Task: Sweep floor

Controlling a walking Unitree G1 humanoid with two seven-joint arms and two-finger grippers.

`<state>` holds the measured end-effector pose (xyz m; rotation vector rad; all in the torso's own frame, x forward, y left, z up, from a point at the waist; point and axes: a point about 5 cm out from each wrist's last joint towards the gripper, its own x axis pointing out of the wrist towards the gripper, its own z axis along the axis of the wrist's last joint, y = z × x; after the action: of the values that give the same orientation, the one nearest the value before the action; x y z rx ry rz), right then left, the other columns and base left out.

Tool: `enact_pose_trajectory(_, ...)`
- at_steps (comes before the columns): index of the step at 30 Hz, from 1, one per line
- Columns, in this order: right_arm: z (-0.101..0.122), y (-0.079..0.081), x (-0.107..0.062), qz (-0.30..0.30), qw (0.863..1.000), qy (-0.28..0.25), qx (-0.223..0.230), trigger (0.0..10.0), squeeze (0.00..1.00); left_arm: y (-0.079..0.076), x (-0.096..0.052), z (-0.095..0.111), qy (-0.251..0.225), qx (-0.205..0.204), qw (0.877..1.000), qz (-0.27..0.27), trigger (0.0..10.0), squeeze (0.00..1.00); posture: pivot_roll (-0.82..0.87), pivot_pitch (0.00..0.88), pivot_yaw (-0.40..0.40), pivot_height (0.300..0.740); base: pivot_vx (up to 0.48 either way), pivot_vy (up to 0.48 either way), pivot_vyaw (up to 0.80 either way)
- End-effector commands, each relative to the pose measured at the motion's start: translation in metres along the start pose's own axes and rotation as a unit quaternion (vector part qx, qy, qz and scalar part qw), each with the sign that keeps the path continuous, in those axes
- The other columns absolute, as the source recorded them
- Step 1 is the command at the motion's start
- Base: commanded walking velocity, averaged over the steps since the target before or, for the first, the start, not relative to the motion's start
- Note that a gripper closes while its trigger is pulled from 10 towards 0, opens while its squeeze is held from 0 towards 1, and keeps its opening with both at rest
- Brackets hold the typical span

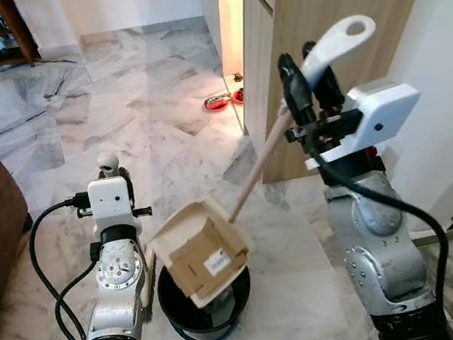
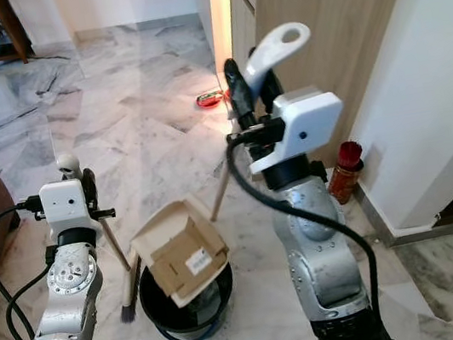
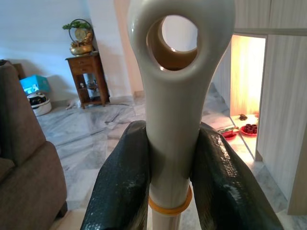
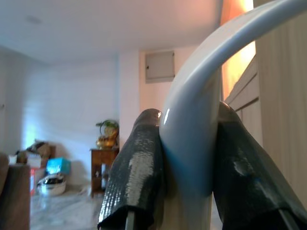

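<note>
The right tool (image 1: 309, 79) clamps the dustpan handle (image 1: 336, 42), tipping the dustpan (image 1: 201, 256) over the black bin (image 1: 208, 315) below it. The left tool (image 2: 73, 179) grips the broom handle (image 3: 175, 110), bristles (image 2: 130, 310) resting on the floor (image 1: 139, 106) beneath. Sweeping looks largely done; emptying remains.

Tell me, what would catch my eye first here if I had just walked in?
Probably the right claw, raised by the wooden cabinet and clamped on the long dustpan handle, tipping the beige dustpan over a black bin on the marble floor. The left claw grips a broom handle, its brush resting by the bin. Red bowls glow in the lit alcove behind.
</note>
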<state>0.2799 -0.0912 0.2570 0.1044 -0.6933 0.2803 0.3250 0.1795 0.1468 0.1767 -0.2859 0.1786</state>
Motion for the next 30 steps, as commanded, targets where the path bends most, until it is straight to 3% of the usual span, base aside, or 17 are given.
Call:
enact_pose_trajectory(1, 0.028, 0.008, 0.006, 0.007, 0.997, -0.079, -0.022, 10.0, 0.0, -0.003, 0.003, 0.01, -0.028, 0.001, 1.0, -0.007, 10.0, 0.0, 0.13, 0.079, -0.029, 0.74, 0.0, 0.0, 0.0)
enact_pose_trajectory(8, 0.033, 0.023, 0.003, 0.035, 0.994, -0.094, -0.043, 10.0, 0.0, -0.002, 0.003, 0.01, -0.028, 0.001, 1.0, -0.005, 10.0, 0.0, 0.13, 0.083, -0.03, 0.74, 0.0, 0.0, 0.0)
enact_pose_trajectory(10, 0.032, 0.034, 0.0, 0.076, 0.99, -0.097, -0.073, 10.0, 0.0, -0.002, 0.003, 0.01, -0.028, 0.001, 1.0, -0.005, 10.0, 0.0, 0.13, 0.084, -0.029, 0.74, 0.0, 0.0, 0.0)
enact_pose_trajectory(12, 0.031, 0.038, -0.003, 0.087, 0.989, -0.096, -0.075, 10.0, 0.0, -0.003, 0.003, 0.01, -0.028, 0.0, 1.0, -0.006, 10.0, 0.0, 0.13, 0.084, -0.029, 0.74, 0.0, 0.0, 0.0)
enact_pose_trajectory(17, 0.032, 0.042, -0.005, 0.089, 0.989, -0.094, -0.068, 10.0, 0.0, -0.003, 0.004, 0.01, -0.028, 0.001, 1.0, -0.006, 10.0, 0.0, 0.13, 0.085, -0.03, 0.74, 0.0, 0.0, 0.0)
enact_pose_trajectory(30, 0.031, 0.056, -0.01, 0.132, 0.981, -0.096, -0.107, 10.0, 0.0, -0.003, 0.004, 0.01, -0.029, 0.001, 1.0, -0.006, 10.0, 0.0, 0.13, 0.084, -0.029, 0.74, 0.0, 0.0, 0.0)
